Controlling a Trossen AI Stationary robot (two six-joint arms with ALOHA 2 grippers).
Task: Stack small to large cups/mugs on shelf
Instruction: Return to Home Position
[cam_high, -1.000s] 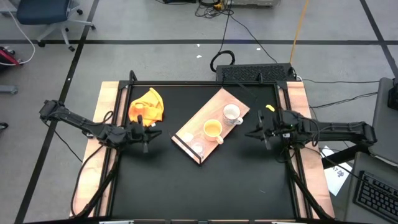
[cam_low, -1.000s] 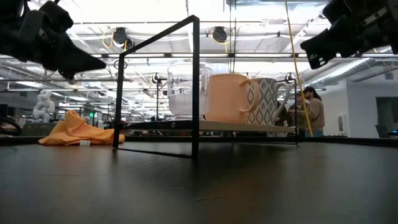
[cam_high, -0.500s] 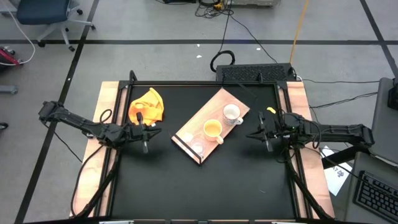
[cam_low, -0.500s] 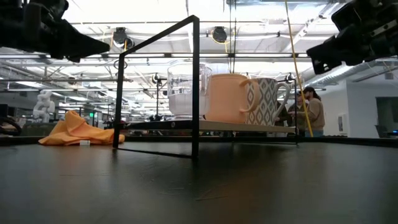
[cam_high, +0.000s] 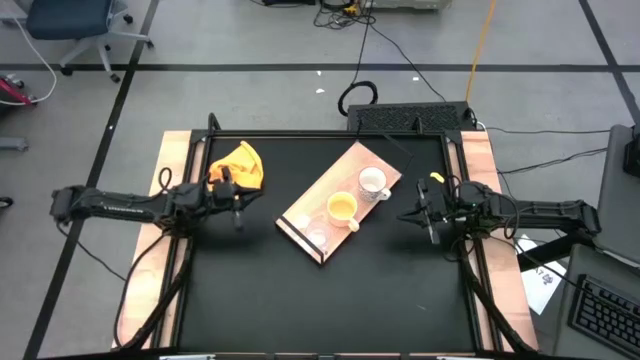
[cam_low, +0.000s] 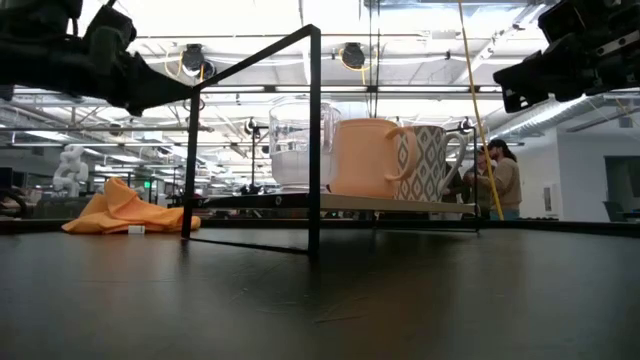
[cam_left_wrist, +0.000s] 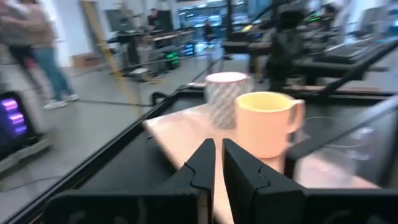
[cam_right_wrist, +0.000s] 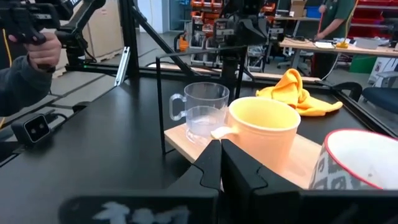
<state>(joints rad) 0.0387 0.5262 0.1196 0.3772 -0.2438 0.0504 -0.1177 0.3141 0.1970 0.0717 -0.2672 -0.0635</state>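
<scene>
The left gripper, fingers nearly together, has retracted toward the yellow cloth. The right gripper, likewise narrow, has barely moved. The low and right wrist views show the shelf raised.

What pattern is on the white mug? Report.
Grey geometric print on the mug, clearest in low view.

— What do we see on the light wooden shelf?
— We see three vessels upright in a diagonal row: clear glass cup near-left, yellow-orange mug in the middle, patterned white mug far-right.
</scene>
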